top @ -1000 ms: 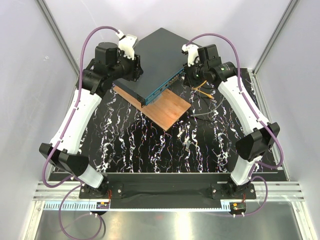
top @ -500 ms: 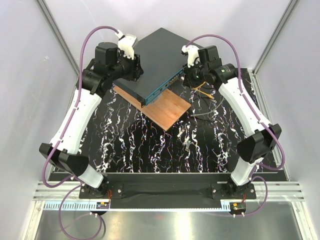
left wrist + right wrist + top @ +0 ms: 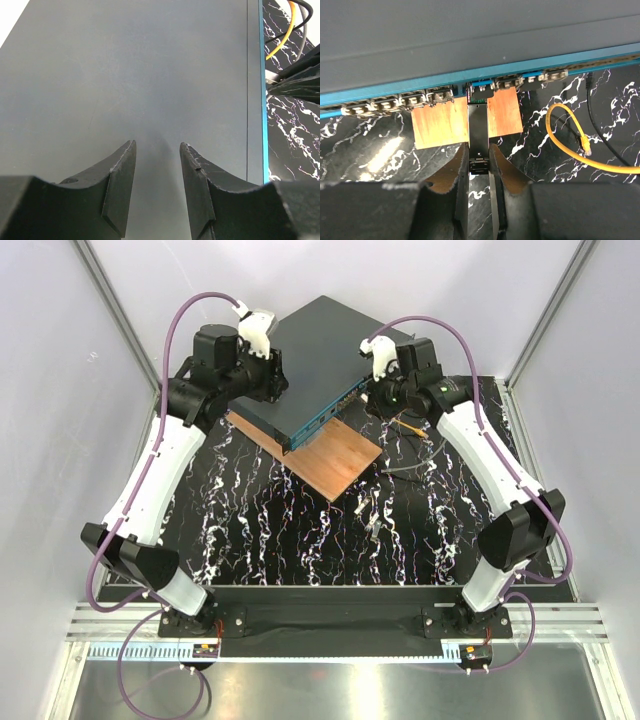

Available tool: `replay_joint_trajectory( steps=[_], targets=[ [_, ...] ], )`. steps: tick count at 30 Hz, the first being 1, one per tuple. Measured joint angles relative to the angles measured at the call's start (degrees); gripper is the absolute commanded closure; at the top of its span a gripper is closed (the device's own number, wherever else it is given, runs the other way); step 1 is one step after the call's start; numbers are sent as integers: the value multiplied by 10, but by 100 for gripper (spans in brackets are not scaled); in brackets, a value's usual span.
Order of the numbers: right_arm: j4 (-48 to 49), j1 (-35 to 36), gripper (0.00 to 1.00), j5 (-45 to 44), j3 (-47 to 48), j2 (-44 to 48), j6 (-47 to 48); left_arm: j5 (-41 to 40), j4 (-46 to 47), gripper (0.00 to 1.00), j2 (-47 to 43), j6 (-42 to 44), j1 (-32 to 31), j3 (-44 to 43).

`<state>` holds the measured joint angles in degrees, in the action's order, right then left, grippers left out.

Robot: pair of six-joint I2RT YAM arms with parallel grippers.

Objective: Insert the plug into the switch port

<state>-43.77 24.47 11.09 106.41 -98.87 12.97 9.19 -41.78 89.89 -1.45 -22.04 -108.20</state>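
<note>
**A:** From above, where are you?

**B:** My left pincer (image 3: 268, 380) is at the left edge of the switch (image 3: 315, 350). My right pincer (image 3: 368, 400) is at its teal front face, and what it holds is too small to tell from here. The switch sits skewed well above the black marbled mat (image 3: 260, 530), and a wooden board (image 3: 335, 455) sticks out from under its front.

**A:** And the left wrist?

**B:** My 2 left fingers (image 3: 122, 170) stand apart over the switch's dark top with nothing between them. Whether their tips touch it I cannot tell. The teal face runs down the right side.

**A:** The right wrist?

**B:** My right pincer is clamped on the plug (image 3: 478, 125), a narrow piece that looks dark from here. Its far end meets the row of sockets (image 3: 395, 101) on the front face, above the board. How deep it sits I cannot tell. A yellow cable (image 3: 560, 147) loops on the mat to the right, apart from the plug
</note>
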Motion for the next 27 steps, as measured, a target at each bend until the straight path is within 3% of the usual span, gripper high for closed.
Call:
replay_joint_trajectory(
  steps=[8,27],
  targets=[
    [37,2,100,-9,-41,9,29,0,2,54,1,0,0,1],
    [36,3,100,-6,-38,23,36,0,7,54,2,-1,0,10]
  ],
)
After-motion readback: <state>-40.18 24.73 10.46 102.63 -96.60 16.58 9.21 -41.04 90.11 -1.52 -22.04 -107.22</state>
